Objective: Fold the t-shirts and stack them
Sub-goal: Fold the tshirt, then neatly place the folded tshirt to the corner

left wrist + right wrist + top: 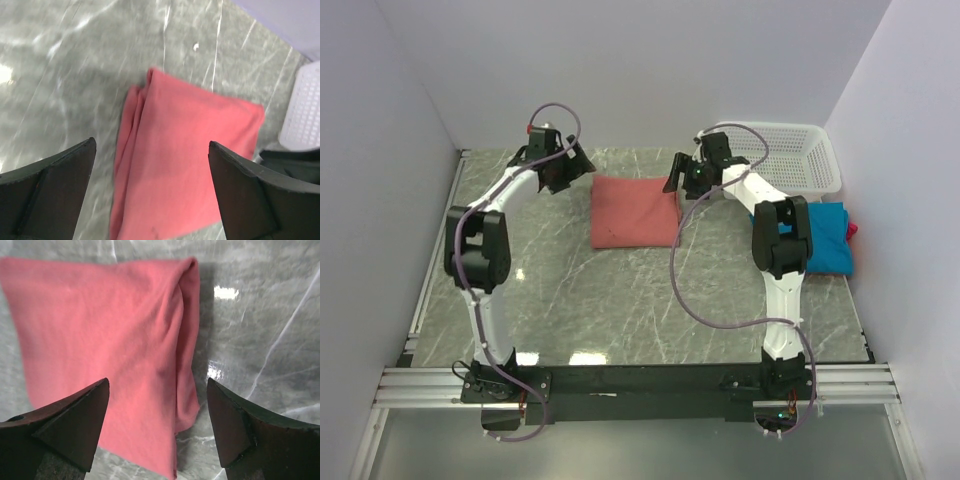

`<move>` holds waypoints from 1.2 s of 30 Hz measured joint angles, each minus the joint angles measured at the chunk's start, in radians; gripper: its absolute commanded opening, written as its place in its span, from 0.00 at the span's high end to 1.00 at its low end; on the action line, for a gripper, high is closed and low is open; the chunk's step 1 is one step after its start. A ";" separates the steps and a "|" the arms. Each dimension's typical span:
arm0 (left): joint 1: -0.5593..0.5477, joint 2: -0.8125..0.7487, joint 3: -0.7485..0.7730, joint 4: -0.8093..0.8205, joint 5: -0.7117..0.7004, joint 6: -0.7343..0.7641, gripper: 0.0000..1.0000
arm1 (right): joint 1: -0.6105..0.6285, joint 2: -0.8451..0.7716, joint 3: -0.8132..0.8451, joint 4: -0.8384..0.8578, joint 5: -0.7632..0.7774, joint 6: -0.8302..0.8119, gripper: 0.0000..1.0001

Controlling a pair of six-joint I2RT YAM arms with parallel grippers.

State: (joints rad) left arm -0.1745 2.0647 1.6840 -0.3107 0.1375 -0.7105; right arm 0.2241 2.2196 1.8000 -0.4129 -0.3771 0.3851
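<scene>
A salmon-red t-shirt (635,210) lies folded into a flat rectangle on the marble table, toward the back middle. My left gripper (567,166) hovers just off its far-left corner, jaws wide open and empty. My right gripper (684,176) hovers off its far-right corner, also open and empty. In the left wrist view the red t-shirt (185,170) lies flat below the open left gripper (152,143). The right wrist view shows the folded edge of the red t-shirt (100,340) under the open right gripper (158,381). A teal-blue t-shirt (830,238) lies at the right, over a sliver of magenta t-shirt (851,230).
A white mesh basket (790,160) stands at the back right corner, also visible as the basket (302,115) in the left wrist view. White walls close in the table on three sides. The right arm's forearm (782,240) hangs over part of the teal t-shirt.
</scene>
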 measured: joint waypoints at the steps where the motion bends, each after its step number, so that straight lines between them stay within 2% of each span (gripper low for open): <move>1: 0.000 -0.039 -0.046 0.011 -0.003 0.000 0.01 | 0.008 0.000 0.000 -0.011 0.016 -0.009 0.16; 7: 0.000 -0.232 -0.268 0.026 -0.011 -0.010 0.01 | 0.053 0.037 0.055 -0.095 0.095 -0.036 0.18; 14: 0.000 -0.350 -0.454 0.052 -0.038 -0.042 0.01 | 0.109 0.111 0.116 -0.164 0.181 -0.051 0.33; 18: 0.000 -0.377 -0.526 0.048 -0.055 -0.061 0.00 | 0.151 0.117 0.139 -0.202 0.245 -0.060 0.55; 19: 0.000 -0.387 -0.541 0.041 -0.064 -0.063 0.01 | 0.163 0.119 0.139 -0.211 0.265 -0.063 0.67; 20: 0.000 -0.396 -0.549 0.036 -0.072 -0.063 0.01 | 0.174 0.121 0.139 -0.218 0.281 -0.068 0.72; 21: 0.000 -0.410 -0.557 0.031 -0.082 -0.065 0.01 | 0.185 0.123 0.139 -0.224 0.294 -0.065 0.85; 24: 0.000 -0.457 -0.583 0.032 -0.093 -0.068 0.00 | 0.214 0.123 0.138 -0.225 0.323 -0.066 1.00; 30: 0.000 -0.591 -0.652 0.036 -0.107 -0.069 0.00 | 0.262 0.056 0.038 -0.199 0.429 -0.096 1.00; 33: 0.000 -0.637 -0.683 0.040 -0.110 -0.069 0.01 | 0.296 -0.045 -0.101 -0.201 0.533 -0.122 1.00; 36: 0.000 -0.665 -0.704 0.036 -0.114 -0.069 0.01 | 0.333 -0.211 -0.287 -0.220 0.635 -0.154 1.00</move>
State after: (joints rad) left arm -0.1745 1.3998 0.9798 -0.2745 0.0238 -0.7792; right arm 0.5568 2.0083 1.5127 -0.6327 0.2577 0.2306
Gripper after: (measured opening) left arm 0.995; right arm 0.074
